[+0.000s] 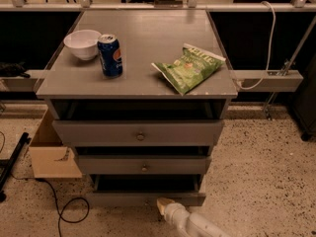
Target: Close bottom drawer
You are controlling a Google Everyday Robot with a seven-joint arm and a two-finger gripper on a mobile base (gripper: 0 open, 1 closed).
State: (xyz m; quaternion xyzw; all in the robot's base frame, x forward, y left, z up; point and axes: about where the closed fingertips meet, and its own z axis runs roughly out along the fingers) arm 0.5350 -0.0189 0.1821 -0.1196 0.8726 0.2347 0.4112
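The bottom drawer (123,199) is the lowest of three grey drawers and stands pulled out, its dark box (148,182) showing above its short front panel. Its knob is faintly visible. My gripper (165,204), a pale tip on a white arm (190,223), comes up from the bottom edge and sits at the middle of that front panel, at or touching it. The middle drawer (143,166) and the top drawer (139,132) also stand out, each with a small round knob.
On the cabinet top (148,38) stand a white bowl (82,43), a blue soda can (110,55) and a green chip bag (189,67). A cardboard box (52,154), a black cable (64,214) and a black stand leg (12,162) lie on the floor to the left.
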